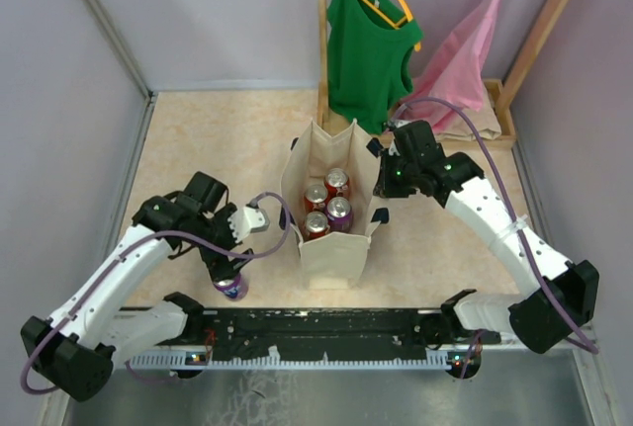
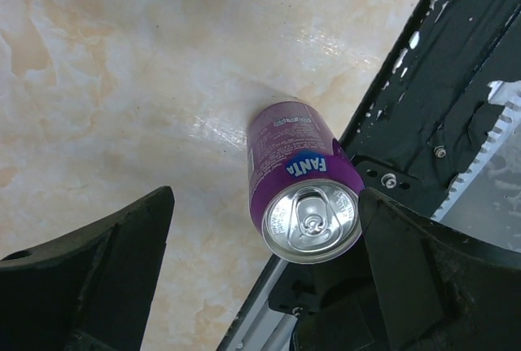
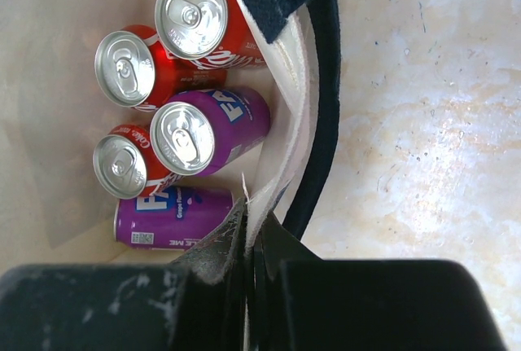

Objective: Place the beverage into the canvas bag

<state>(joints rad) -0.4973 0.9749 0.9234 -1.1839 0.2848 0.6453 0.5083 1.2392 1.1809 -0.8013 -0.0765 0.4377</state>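
Tabletop: marbled beige table [image 1: 198,139] between pale walls; a green tank top [image 1: 366,41] and a pink garment [image 1: 460,60] hang at the back.
Overhead, bag: I see the canvas bag [image 1: 331,253] upright mid-table with its mouth open and red cans [image 1: 316,195] standing inside.
Overhead, beverage: the purple Fanta can [image 1: 234,288] stands on the table left of the bag, well apart from it, near the front edge.
Overhead, claws: my left gripper [image 1: 229,270] sits directly over that can; my right gripper [image 1: 381,177] is at the bag's right rim.
Left wrist, claw: fingers [image 2: 98,278] spread wide, one on each side of the upright can. It sits close to the right-hand finger, and I cannot tell whether they touch.
Right wrist, claw: jaws pressed together, pinching the bag's fabric wall beside its navy strap [image 3: 326,82].
Right wrist, contents: three red cans and an upright purple can [image 3: 203,131]; a second purple can [image 3: 175,219] lies on its side at the bottom.
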